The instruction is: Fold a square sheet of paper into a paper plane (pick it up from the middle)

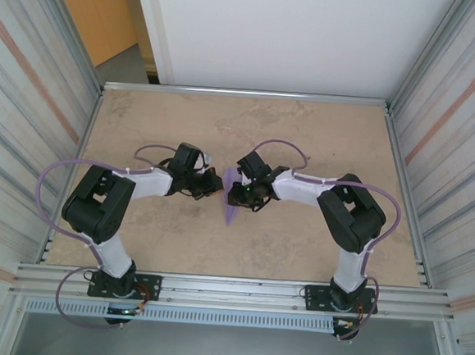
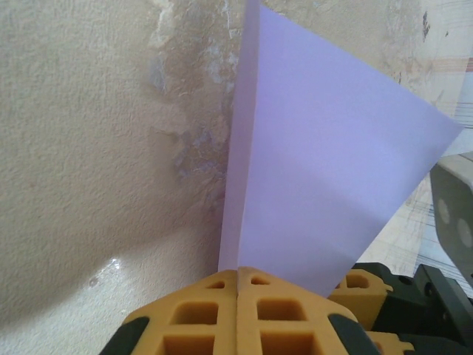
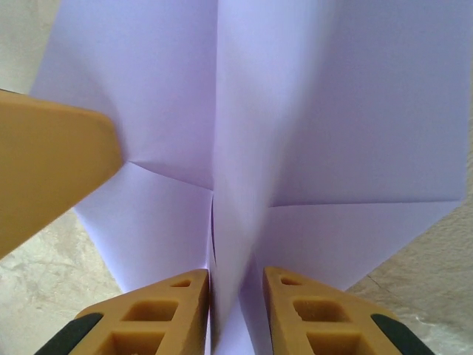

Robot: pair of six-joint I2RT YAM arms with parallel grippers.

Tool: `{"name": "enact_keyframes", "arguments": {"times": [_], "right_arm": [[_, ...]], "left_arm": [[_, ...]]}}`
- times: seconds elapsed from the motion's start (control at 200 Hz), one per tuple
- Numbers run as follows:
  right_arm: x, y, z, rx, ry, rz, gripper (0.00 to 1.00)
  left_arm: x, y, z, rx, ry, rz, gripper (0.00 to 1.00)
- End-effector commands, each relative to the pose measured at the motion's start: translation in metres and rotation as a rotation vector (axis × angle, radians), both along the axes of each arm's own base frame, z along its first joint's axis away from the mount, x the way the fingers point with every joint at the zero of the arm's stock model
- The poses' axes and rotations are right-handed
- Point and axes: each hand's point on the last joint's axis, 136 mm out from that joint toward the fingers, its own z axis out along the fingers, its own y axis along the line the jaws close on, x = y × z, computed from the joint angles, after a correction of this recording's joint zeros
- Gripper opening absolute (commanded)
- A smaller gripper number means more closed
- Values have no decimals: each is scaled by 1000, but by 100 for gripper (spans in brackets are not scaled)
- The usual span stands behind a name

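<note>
Found the left gripper [image 1: 212,182] just at 9 o'clock of the desk [image 1: 323,135] centre, on an arm bolted at 7 o'clock. Saw its yellow fingers [image 2: 199,318] pressed flat together in the left wrist view, clamped on the near edge of the paper plane [image 2: 318,170]. Noted the lilac paper rising from that pinch toward 12 o'clock and fanning out toward 2 o'clock. Noted a sharp crease along its 11 o'clock side and mottled beige desk [image 2: 89,148] behind it.

Located the paper plane [image 1: 232,203] from above at the middle of the desk, between both grippers. Made out a narrow pointed shape with its tip aimed at 6 o'clock.

Found the right gripper [image 1: 239,194] just at 3 o'clock of the plane and against it, on an arm bolted at 5 o'clock. Saw, in the right wrist view, two yellow fingers [image 3: 181,314] a little apart, one on each side of the plane's raised centre ridge [image 3: 236,185] and close against the paper. Could not tell whether squeezing that ridge or merely flanking it. Noted flaps spreading from the ridge toward 10 and 2 o'clock, with slanted creases meeting at the ridge. Noted the left gripper's finger [image 3: 52,177] entering from 9 o'clock and lying against the flap on that side. Glimpsed bare desk [image 3: 37,281] at 7 and 5 o'clock.
</note>
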Motion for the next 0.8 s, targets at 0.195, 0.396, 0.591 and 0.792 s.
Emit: {"name": "enact_keyframes", "arguments": {"times": [0.195, 0.396, 0.591, 0.792], "right_arm": [[0, 0, -9, -43, 40, -38, 24], [3, 1, -7, -40, 39, -42, 20], [7, -2, -1, -56, 18, -45, 12], [26, -31, 12, -199, -60, -32, 10]], "left_arm": [[0, -1, 10, -26, -15, -4, 6], [0, 1, 11, -12, -24, 0, 11], [0, 12, 12, 31, -36, 17, 20], [3, 42, 18, 76, -59, 76, 40]]}}
